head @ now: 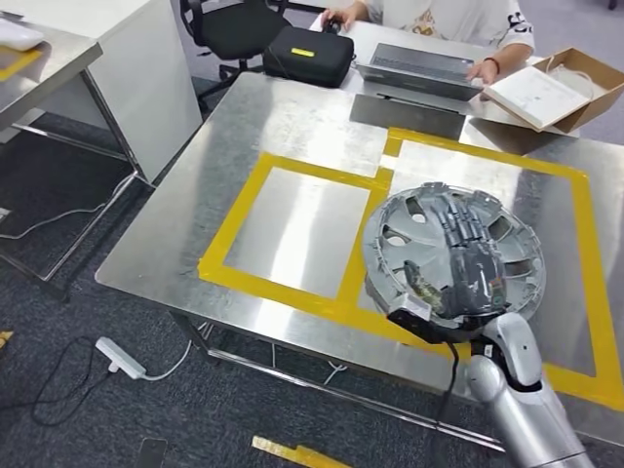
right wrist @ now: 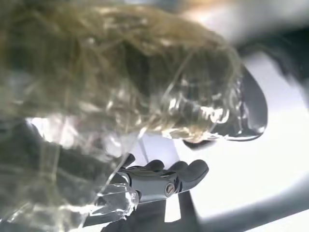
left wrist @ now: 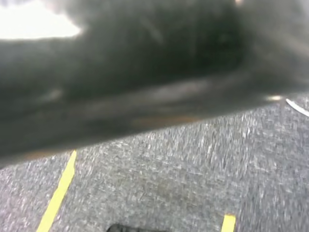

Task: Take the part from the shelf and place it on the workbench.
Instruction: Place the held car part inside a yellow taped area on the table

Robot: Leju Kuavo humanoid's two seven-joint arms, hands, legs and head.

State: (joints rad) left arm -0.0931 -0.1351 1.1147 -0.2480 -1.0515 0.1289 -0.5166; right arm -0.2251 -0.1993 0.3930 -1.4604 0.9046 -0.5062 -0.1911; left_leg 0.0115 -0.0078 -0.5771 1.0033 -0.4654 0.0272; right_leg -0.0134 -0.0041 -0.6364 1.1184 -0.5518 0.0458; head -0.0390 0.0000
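Silver right arm's hand (head: 471,255) gripping the round grey slotted wheel-cover part (head: 412,229) on the steel table (head: 294,117).
Part hovers over the yellow tape frame (head: 589,244); one slip and it clatters down off-mark.

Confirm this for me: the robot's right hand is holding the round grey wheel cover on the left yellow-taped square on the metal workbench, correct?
Not quite. In the head view the right hand holds the round grey wheel cover on the right yellow-taped square of the metal workbench, not the left one, which has nothing on it.
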